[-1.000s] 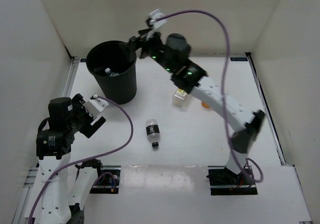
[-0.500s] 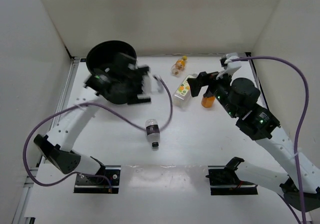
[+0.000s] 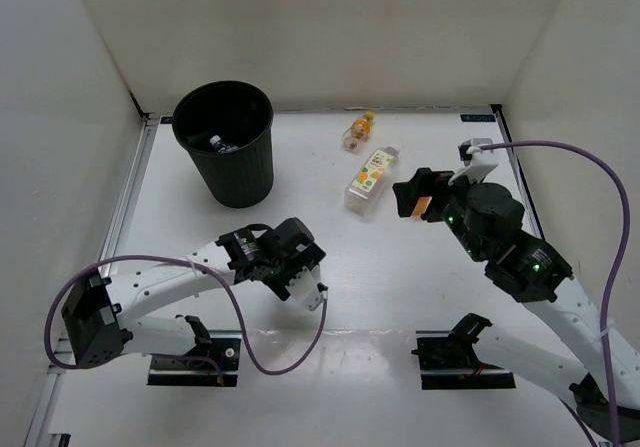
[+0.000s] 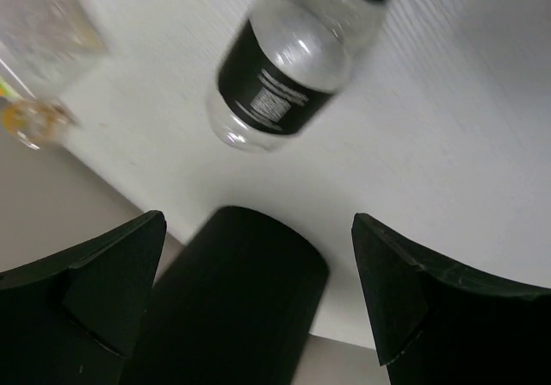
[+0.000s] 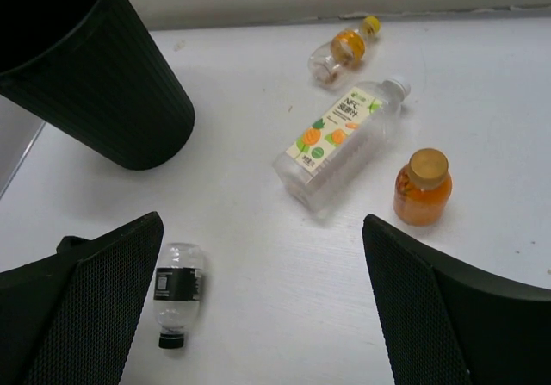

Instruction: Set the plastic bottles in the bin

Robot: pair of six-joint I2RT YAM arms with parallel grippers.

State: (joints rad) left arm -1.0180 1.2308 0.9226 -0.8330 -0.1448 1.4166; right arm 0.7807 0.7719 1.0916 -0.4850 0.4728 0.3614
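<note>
The black ribbed bin (image 3: 228,157) stands at the back left with a clear bottle (image 3: 221,145) inside. My left gripper (image 3: 292,269) is open and empty over the dark-labelled clear bottle (image 4: 280,83), which lies ahead of its fingers; the top view hides that bottle. The right wrist view shows it lying on its side (image 5: 176,292). My right gripper (image 3: 415,193) is open and empty above the upright orange bottle (image 5: 424,187). The white-and-orange labelled bottle (image 3: 368,178) and a small orange bottle (image 3: 358,132) lie behind it.
White walls close in the table at the back and both sides. In the left wrist view the bin (image 4: 232,307) fills the space between the fingers. The right arm's purple cable (image 3: 600,172) loops over the right side.
My left arm has swung from beside the bin down over the dark-labelled bottle. My right arm left the bin a second ago and has since held near the orange bottle.
</note>
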